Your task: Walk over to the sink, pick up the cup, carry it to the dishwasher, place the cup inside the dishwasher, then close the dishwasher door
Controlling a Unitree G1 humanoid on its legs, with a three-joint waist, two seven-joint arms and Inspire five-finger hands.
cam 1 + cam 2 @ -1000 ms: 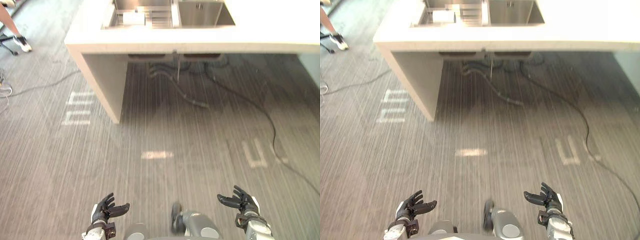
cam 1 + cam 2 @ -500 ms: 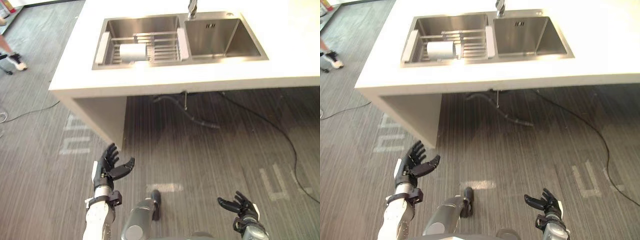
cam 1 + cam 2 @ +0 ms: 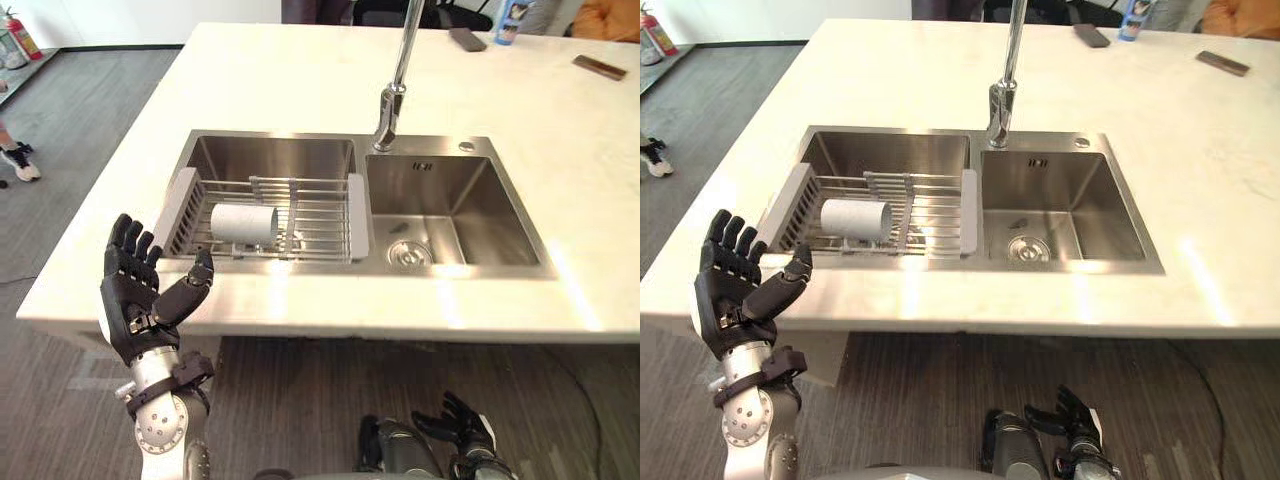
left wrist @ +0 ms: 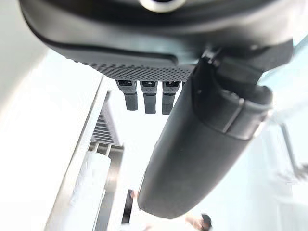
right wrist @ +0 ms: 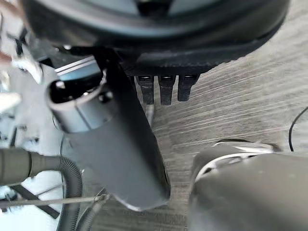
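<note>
A white cup lies on its side in a wire dish rack set in the left basin of a steel double sink. My left hand is raised in front of the counter's near edge, to the left of the rack, open with fingers spread and holding nothing. In the left wrist view the cup shows past the thumb. My right hand hangs low below the counter edge, open and empty, over the floor in its wrist view.
A tall faucet rises between the basins; the right basin holds only its drain. On the white counter at the far back lie two phones and a blue bottle. A person's shoe is on the floor at left.
The camera has moved up to the counter, so the sink now lies right below. My left hand has risen to the counter's front edge; the right hand stays low.
</note>
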